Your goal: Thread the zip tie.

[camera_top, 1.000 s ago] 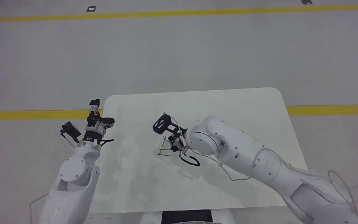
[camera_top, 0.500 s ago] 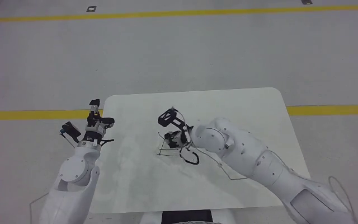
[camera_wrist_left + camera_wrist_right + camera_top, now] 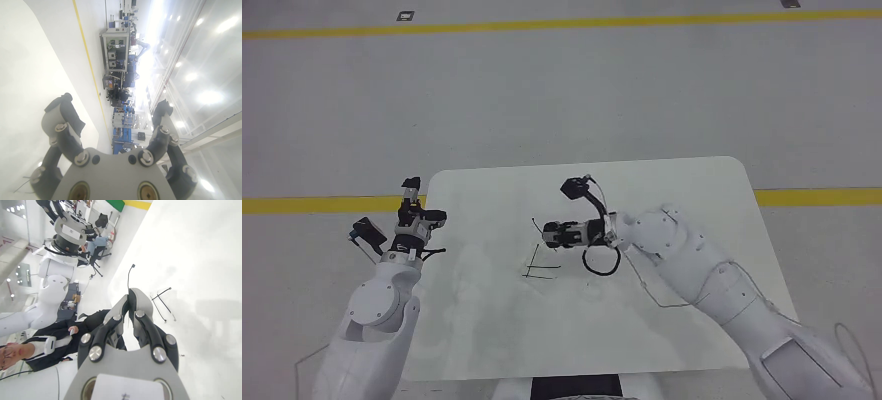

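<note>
My right gripper (image 3: 129, 294) is shut on a thin black zip tie (image 3: 129, 279); the strap sticks out past the fingertips and ends in its small head. In the top view that gripper (image 3: 546, 232) hovers over the middle of the white table (image 3: 692, 200), just beyond a few loose black zip ties (image 3: 539, 270) that lie crossed on the surface. The same loose zip ties (image 3: 160, 300) lie flat on the table in the right wrist view. My left gripper (image 3: 402, 215) stands open at the table's left edge, its fingers (image 3: 65, 106) spread wide around nothing.
The table's rounded left edge (image 3: 47, 49) runs close beside the left gripper. A yellow floor line (image 3: 542, 22) crosses the floor beyond the table. A thin cable (image 3: 657, 305) trails on the table under the right arm.
My right gripper has risen off the loose ties and swung to the right, turning as it went, with one zip tie held in it. The left arm has stayed put.
</note>
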Controlling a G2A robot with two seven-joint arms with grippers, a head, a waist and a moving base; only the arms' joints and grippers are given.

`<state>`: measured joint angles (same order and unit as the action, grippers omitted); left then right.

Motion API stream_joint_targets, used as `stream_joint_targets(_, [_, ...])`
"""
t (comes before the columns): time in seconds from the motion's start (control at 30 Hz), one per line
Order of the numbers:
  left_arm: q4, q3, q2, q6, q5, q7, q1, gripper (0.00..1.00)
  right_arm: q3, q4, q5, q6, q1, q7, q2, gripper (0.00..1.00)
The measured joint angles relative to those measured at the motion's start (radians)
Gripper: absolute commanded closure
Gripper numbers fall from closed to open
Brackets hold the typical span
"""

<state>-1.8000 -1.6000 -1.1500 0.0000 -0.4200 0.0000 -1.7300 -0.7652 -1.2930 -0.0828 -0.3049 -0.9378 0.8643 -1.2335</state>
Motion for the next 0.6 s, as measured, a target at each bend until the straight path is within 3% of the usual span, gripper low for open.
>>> stream_joint_targets(0.07, [0.0, 0.0, 0.0, 0.0, 0.0, 0.0, 0.0, 0.0, 0.0, 0.029, 0.02, -0.025, 0.01, 0.006, -0.002, 1.0])
stream_joint_targets(0.6, [0.0, 0.0, 0.0, 0.0, 0.0, 0.0, 0.0, 0.0, 0.0, 0.022, 0.017, -0.017, 0.009, 0.005, -0.002, 1.0])
